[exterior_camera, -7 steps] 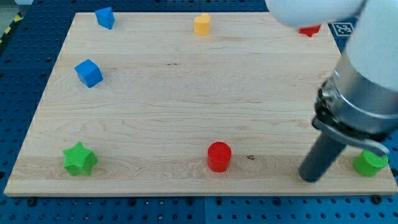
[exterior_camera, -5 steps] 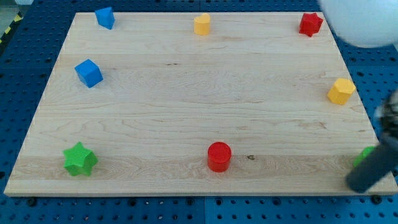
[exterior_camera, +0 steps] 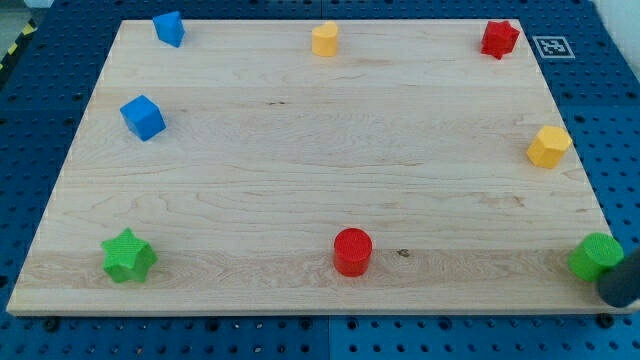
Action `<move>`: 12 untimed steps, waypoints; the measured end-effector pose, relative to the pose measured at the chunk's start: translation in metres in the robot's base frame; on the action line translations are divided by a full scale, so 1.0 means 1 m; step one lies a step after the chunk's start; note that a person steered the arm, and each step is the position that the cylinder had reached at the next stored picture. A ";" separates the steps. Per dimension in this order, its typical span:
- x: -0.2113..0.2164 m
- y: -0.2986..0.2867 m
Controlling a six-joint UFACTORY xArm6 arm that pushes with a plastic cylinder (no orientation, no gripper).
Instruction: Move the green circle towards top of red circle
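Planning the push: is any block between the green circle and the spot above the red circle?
No. The board between the green circle and the spot above the red circle holds no block. My tip sits right beside the green circle, at its lower right.

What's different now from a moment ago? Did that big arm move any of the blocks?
The arm swept off toward the view's right; only my tip shows now, at the bottom right corner beside the green circle. No block moved: the green circle and the red circle sit where they were.

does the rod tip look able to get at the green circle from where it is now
Probably yes. My tip sits at the view's bottom right corner, right beside the green circle, with no block between them. The red circle lies well off to the view's left.
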State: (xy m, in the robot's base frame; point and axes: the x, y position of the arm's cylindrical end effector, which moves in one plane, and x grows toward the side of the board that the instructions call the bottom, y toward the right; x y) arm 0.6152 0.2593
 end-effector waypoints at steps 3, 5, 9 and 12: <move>-0.008 0.038; -0.029 0.045; -0.081 0.004; -0.040 0.078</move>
State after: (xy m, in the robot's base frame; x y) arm 0.5755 0.3376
